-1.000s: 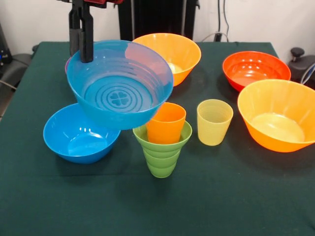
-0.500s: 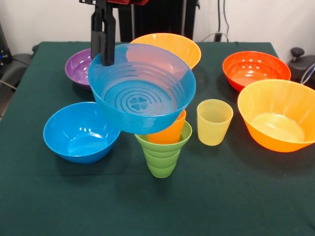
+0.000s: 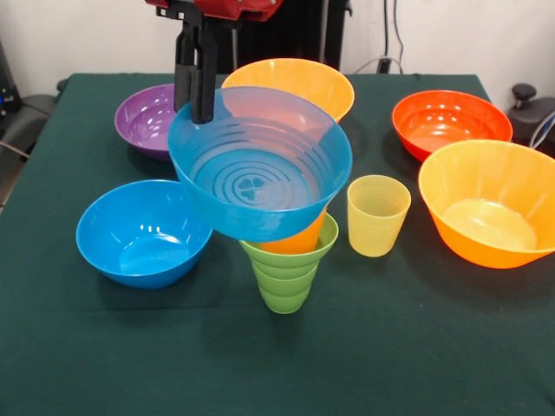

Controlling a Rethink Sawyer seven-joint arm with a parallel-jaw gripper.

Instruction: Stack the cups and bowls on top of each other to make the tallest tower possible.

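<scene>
My gripper (image 3: 201,108) is shut on the far left rim of a translucent blue bowl (image 3: 260,169), which hangs tilted just over the tower. The tower's lowest piece is a green ribbed cup (image 3: 286,273) with an orange cup (image 3: 299,238) nested in it; the blue bowl hides most of the orange cup. I cannot tell whether the bowl touches the orange cup. A pale yellow cup (image 3: 377,214) stands alone to the right of the tower.
A medium blue bowl (image 3: 141,231) sits left of the tower. A purple bowl (image 3: 147,119) and an orange bowl (image 3: 299,84) lie behind. A red-orange bowl (image 3: 449,121) and a big orange bowl (image 3: 490,204) are at the right.
The gripper has carried the translucent blue bowl slightly rightward, to sit more squarely above the cups. The purple bowl has come into sight behind it.
</scene>
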